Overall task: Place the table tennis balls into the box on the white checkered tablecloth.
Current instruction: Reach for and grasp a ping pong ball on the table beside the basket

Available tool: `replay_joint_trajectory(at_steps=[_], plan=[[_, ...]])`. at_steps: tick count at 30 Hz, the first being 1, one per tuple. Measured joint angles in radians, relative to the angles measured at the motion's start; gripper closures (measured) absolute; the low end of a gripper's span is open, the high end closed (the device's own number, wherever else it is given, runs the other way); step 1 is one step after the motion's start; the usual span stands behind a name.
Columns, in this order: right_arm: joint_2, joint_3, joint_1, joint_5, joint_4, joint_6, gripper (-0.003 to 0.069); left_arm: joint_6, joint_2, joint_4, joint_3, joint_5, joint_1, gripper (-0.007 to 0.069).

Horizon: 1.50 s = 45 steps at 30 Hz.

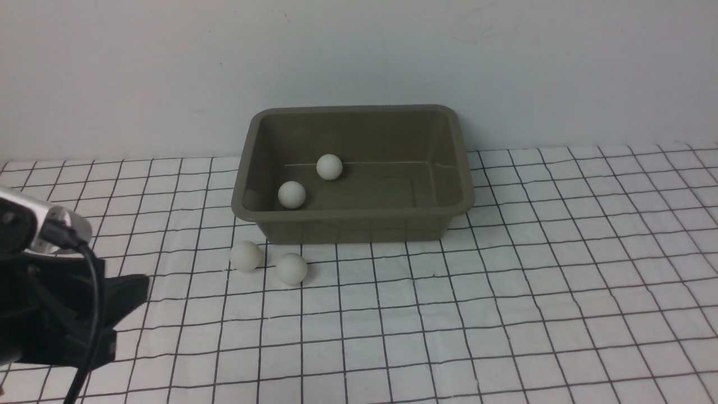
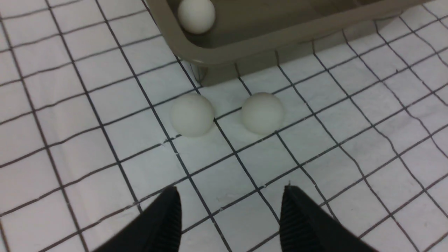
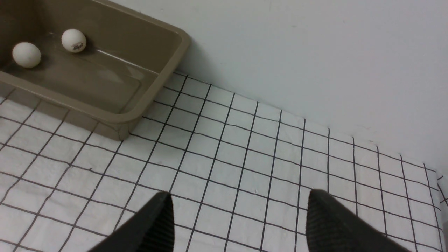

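The olive-grey box (image 1: 353,227) stands on the white checkered tablecloth (image 1: 505,314) near the back wall. Two table tennis balls lie inside it, one (image 1: 329,166) at the back and one (image 1: 291,194) near the front left. Two more balls (image 1: 245,256) (image 1: 291,268) lie on the cloth just in front of the box's left corner. In the left wrist view these two (image 2: 192,114) (image 2: 262,112) lie ahead of my open, empty left gripper (image 2: 231,196). My left arm (image 1: 50,297) shows at the front view's left edge. My right gripper (image 3: 239,203) is open and empty over bare cloth, right of the box (image 3: 140,115).
A plain pale wall (image 1: 359,56) rises right behind the box. The cloth's right edge (image 3: 439,178) shows in the right wrist view. A black cable (image 1: 95,303) hangs from my left arm.
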Motion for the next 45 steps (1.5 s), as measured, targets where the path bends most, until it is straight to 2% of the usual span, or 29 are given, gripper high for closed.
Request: replay_joint_trajectory(at_steps=[4,15,24,30,39,41,43,45], plan=[[-0.002,0.000,0.000,-0.006,0.009,0.000,0.0197,0.032,0.190,-0.022,-0.108,0.011,0.000,0.0272],[-0.002,0.004,0.000,-0.003,0.018,0.000,0.0197,0.075,0.498,-0.029,-0.326,0.091,0.000,0.0266],[-0.002,0.005,0.000,-0.003,0.018,0.000,0.0197,0.128,0.625,-0.056,-0.408,0.123,-0.002,0.0178],[-0.002,0.005,0.000,-0.007,0.018,0.000,0.0197,0.253,0.661,-0.127,-0.412,0.104,-0.049,0.0174],[-0.002,0.005,0.000,-0.007,0.018,0.000,0.0197,0.289,0.734,-0.146,-0.412,0.007,-0.088,0.0174],[-0.002,0.005,0.000,-0.007,0.018,0.000,0.0197,0.311,0.745,-0.167,-0.412,-0.003,-0.090,0.0189],[-0.002,0.005,0.000,-0.007,0.018,0.000,0.0197,0.323,0.746,-0.183,-0.412,-0.018,-0.091,0.0258],[-0.002,0.005,0.000,-0.007,0.018,-0.001,0.0197,0.325,0.744,-0.185,-0.412,-0.020,-0.091,0.0275]])
